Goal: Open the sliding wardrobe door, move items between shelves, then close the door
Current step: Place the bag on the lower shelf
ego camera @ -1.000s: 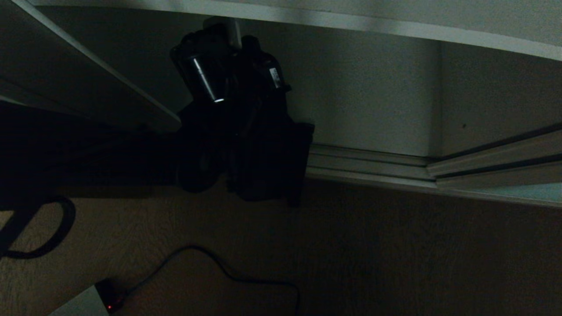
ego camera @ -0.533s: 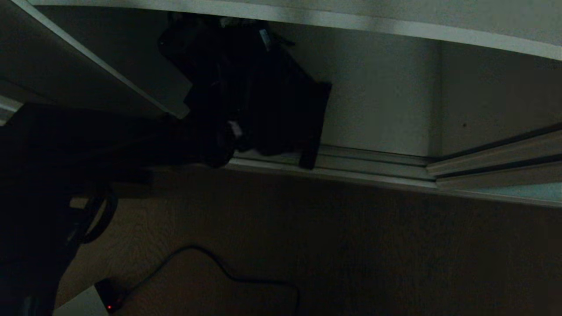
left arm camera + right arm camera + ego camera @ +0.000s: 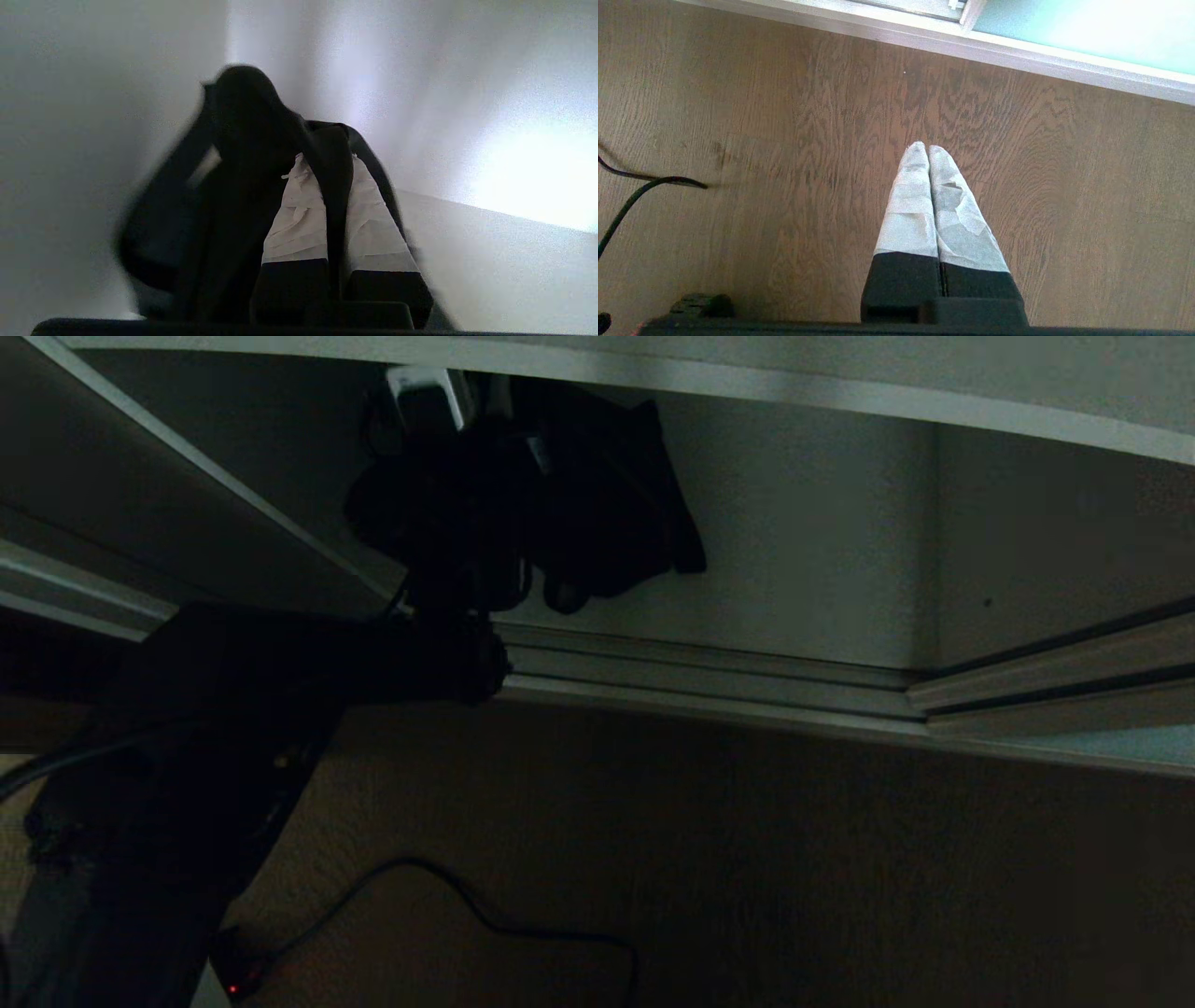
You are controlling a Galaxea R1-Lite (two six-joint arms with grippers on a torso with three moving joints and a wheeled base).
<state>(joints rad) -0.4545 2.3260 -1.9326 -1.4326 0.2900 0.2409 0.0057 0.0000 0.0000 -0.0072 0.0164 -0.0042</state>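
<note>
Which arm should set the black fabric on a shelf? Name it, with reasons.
Left. The left gripper is already shut on the black fabric piece, raised inside the wardrobe beneath a shelf. The right gripper hangs shut and empty over the floor.

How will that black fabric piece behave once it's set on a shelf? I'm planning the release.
Probably floppy: the black fabric piece drapes over the left gripper, which is shut on it, and a strap dangles below. It likely slumps rather than holding shape, and the strap could snag on the shelf edge.
</note>
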